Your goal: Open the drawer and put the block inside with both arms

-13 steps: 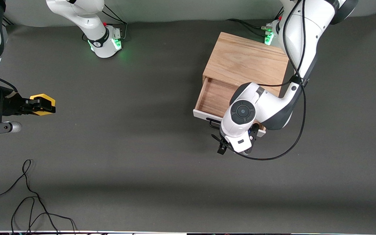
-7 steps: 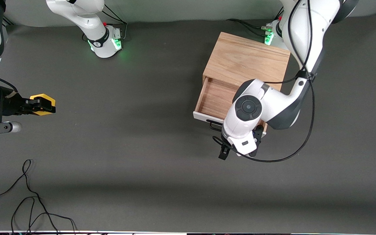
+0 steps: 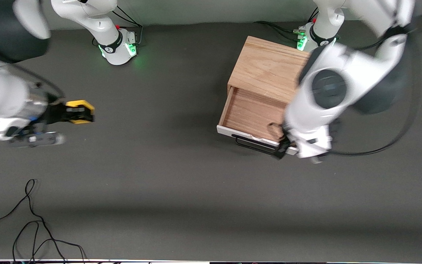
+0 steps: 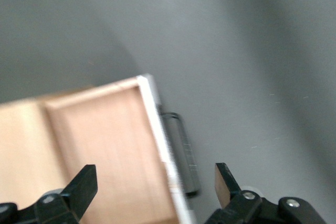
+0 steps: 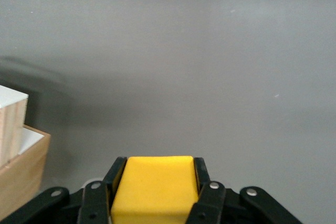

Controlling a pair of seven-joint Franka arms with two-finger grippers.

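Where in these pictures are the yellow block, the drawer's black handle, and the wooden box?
yellow block (image 5: 155,184): right wrist view, on its top face, held between the right gripper's fingers.
black handle (image 3: 253,143): front view, on the middle of the bar.
wooden box (image 3: 269,69): front view, on its bare top panel.

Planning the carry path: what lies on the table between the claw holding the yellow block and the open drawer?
Nothing: the front view shows bare dark table between the right claw, shut on the block, and the drawer.
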